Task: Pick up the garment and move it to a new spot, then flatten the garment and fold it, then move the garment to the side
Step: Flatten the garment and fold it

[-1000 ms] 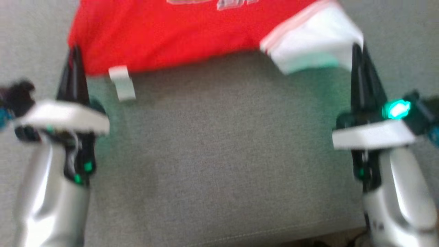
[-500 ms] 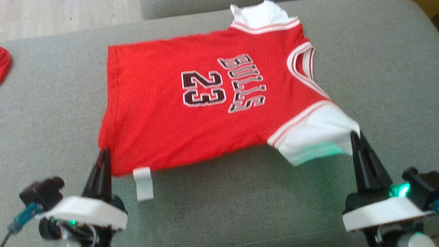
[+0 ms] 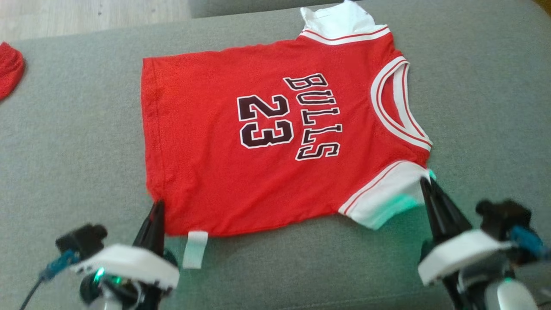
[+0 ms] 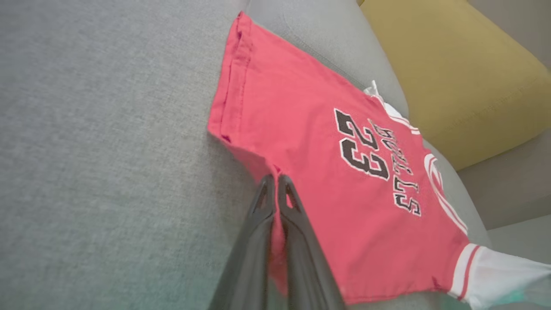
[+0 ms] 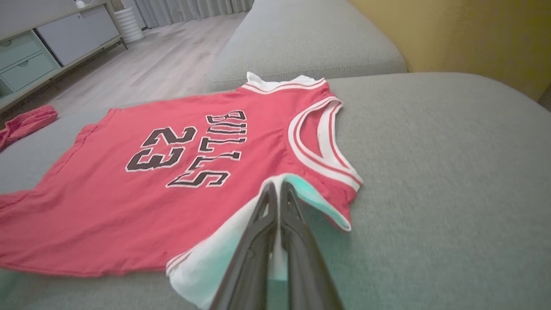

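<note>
Since the earlier frame the right gripper (image 3: 424, 183) has drawn the white sleeve (image 3: 383, 198) in toward the body; the head camera has also shifted. The red jersey (image 3: 267, 129) lies spread, print up, on the grey sofa cushion (image 3: 77, 150). The left gripper (image 3: 158, 206) is clamped on the jersey's near hem end, the right gripper on the sleeve edge.

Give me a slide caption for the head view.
Left gripper and right gripper pinch the hem corner and white sleeve of a red Bulls 23 jersey spread on a grey fabric sofa.
</note>
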Tool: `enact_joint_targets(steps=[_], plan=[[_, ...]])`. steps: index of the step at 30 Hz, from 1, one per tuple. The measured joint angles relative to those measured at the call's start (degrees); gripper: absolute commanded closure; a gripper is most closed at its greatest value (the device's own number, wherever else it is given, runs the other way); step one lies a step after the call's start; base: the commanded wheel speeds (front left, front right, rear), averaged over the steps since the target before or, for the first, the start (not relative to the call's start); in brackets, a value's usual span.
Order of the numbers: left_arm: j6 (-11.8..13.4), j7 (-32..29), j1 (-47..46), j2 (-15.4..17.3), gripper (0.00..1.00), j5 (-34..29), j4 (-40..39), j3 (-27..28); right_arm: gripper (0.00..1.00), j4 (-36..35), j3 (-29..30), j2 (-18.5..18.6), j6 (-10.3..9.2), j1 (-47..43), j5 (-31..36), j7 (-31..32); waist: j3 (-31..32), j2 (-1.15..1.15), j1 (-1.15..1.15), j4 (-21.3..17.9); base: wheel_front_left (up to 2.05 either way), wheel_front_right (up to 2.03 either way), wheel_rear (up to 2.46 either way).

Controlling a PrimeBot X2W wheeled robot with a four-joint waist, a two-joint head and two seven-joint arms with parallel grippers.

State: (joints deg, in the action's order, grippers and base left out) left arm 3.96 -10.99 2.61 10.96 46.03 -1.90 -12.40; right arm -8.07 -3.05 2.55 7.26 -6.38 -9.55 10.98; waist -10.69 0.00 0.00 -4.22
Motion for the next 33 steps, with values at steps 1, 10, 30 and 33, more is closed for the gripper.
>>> enact_joint_targets(steps=[1, 10, 30, 33], plan=[[0.0, -0.4, -1.1, -0.4, 1.00, 0.5, 0.4, -0.1, 1.00, 0.6, 0.1, 0.0, 0.00, 1.5, 0.0, 0.5, -0.1, 0.00, 0.00, 0.1, 0.00, 0.00, 0.00], [2.0, -4.1, -12.5, -4.4, 1.00, 7.2, 6.3, 1.8, 1.00, 10.0, 1.1, 0.4, 0.00, 15.3, 0.1, 6.1, -1.6, 0.00, 0.01, 0.9, 0.00, 0.00, 0.00], [3.5, -1.8, -29.0, -5.6, 1.00, 6.9, 23.3, 3.5, 1.00, 34.9, 1.4, 2.1, 0.00, 38.4, 0.3, 4.3, -6.3, 0.00, 0.00, 1.2, 0.00, 0.00, 0.00], [3.4, -1.3, -29.7, -5.8, 0.90, 6.8, 24.2, 3.5, 1.00, 36.6, 1.5, 2.1, 0.00, 39.7, 0.7, 2.7, -6.6, 0.00, 0.00, 1.2, 0.00, 0.00, 0.00]])
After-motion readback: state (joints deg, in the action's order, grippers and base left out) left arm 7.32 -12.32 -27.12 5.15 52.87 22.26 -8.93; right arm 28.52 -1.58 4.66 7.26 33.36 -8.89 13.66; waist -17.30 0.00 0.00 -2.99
